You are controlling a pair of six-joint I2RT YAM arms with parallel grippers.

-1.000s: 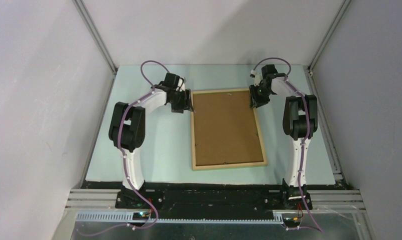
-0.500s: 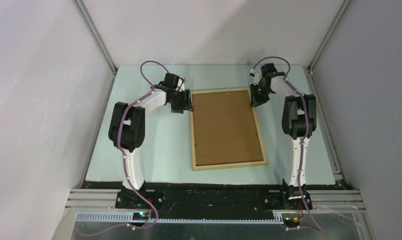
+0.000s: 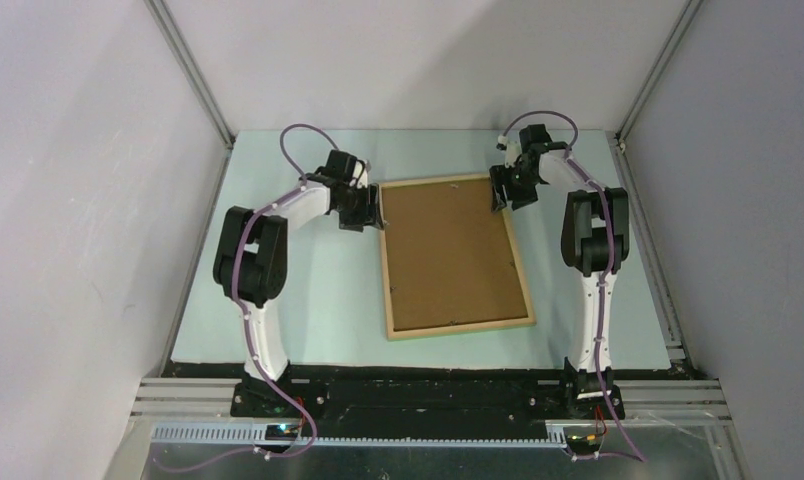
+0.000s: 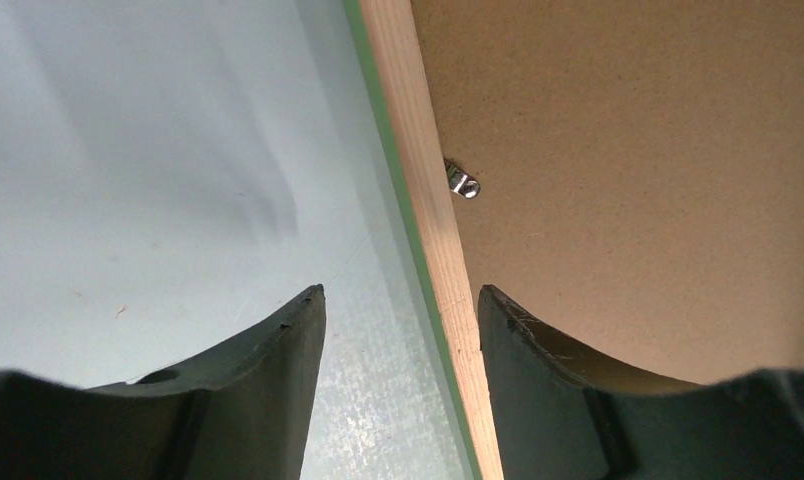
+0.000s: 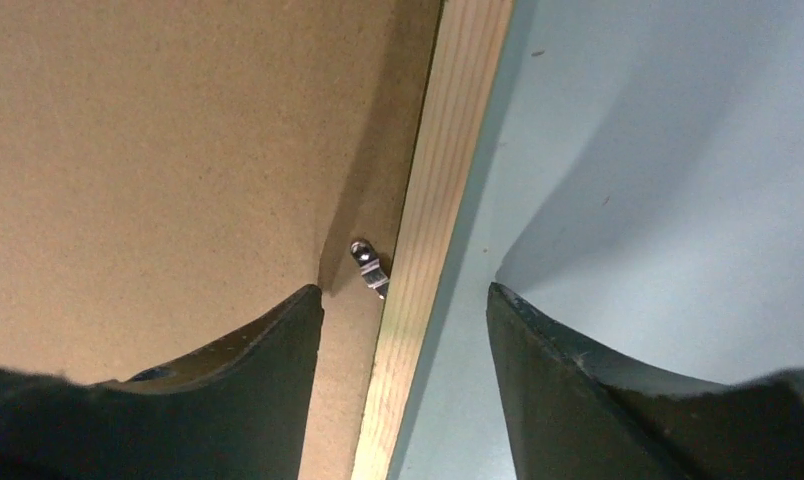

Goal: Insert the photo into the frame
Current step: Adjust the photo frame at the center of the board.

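A: Any sign of the frame [image 3: 458,328]?

B: Lying flat on the table [image 3: 308,290], pale wood back up, with the brown backing [image 3: 448,255] set inside. Far-left corner right at the left gripper [image 3: 376,213], far-right corner right at the right gripper [image 3: 500,196].

A: And seen from the left wrist?

B: Fingers [image 4: 278,350] well apart, holding nothing. Between them, the frame's left rail, with a thin green edge on its outer side. Closer to the inner finger than to the outer one; touching or not, cannot tell. Under the outer finger, table. Under the inner finger, backing. Just ahead of the inner fingertip, a small metal clip [image 4: 462,181] on the backing, right beside the rail.

A: Same on the right?

B: Much the same, mirrored. Fingers [image 5: 548,350] spread wide, gripping nothing. Right rail between them, roughly midway. Inner finger over the backing, outer finger over the table. Another clip [image 5: 370,265] just ahead of the fingertips, between the inner finger and the rail, where backing meets wood.
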